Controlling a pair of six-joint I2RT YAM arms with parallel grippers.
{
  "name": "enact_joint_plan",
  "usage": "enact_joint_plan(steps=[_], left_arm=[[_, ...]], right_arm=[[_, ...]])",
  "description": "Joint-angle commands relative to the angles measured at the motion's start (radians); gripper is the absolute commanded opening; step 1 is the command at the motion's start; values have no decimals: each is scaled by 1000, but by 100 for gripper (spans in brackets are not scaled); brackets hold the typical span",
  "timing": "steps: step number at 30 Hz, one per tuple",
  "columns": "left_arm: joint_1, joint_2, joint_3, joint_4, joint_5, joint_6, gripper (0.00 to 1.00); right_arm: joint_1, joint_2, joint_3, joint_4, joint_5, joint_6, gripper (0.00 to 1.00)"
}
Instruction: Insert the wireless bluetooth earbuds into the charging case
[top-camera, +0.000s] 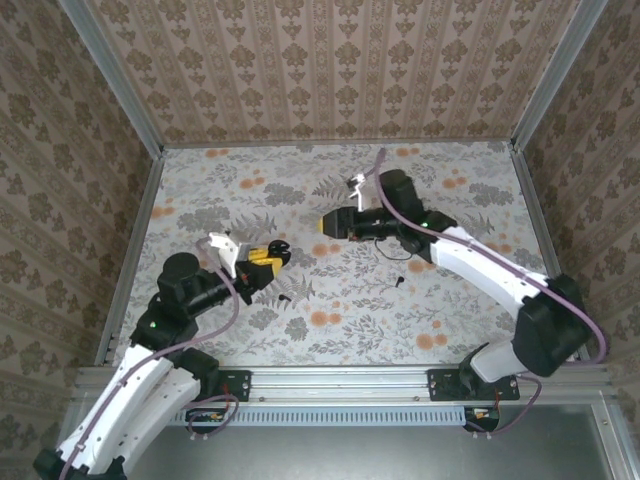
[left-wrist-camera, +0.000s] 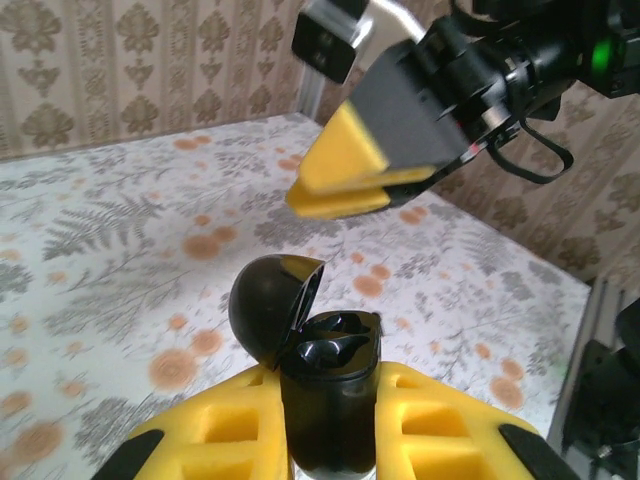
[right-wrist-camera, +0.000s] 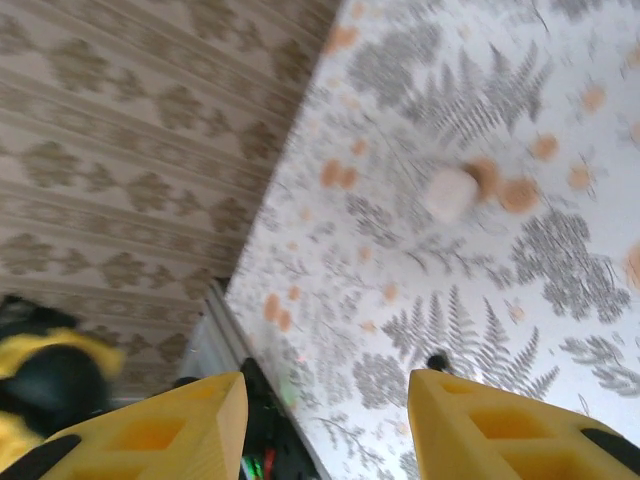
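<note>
While left tool (top-camera: 265, 258) clamps charging case (left-wrist-camera: 330, 400), lid open, right tool (right-wrist-camera: 325, 390) hangs opposite, jaws apart, empty. Likely 1 earbud (top-camera: 284, 297) on worktop (top-camera: 450, 330) just beside left tool, other earbud (top-camera: 400, 283) on near side of right arm. Step: fetching earbud. Next: precise pinch on tiny piece.

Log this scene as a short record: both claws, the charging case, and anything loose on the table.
left claw: shut on the charging case
case lid: hinged open
right claw: open, nothing between its fingers, close to the case
loose: tiny black bit on the table, possibly an earbud
</note>
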Motion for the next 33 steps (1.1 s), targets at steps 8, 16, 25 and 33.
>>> enact_joint_plan(steps=[8,16,25,33], left_arm=[[11,-173,61,-261,-201,90,0],[11,-270,88,-353,-230,103,0],[12,-328,90,-395,-246,101,0],[11,-335,91,-403,-241,104,0]], right_arm=[[219,298,185,-247,173,-223,43],[353,471,396,-509,363,-482,40],[415,635,585,-623,429,-609,40],[416,704,665,-678,449,-655,41]])
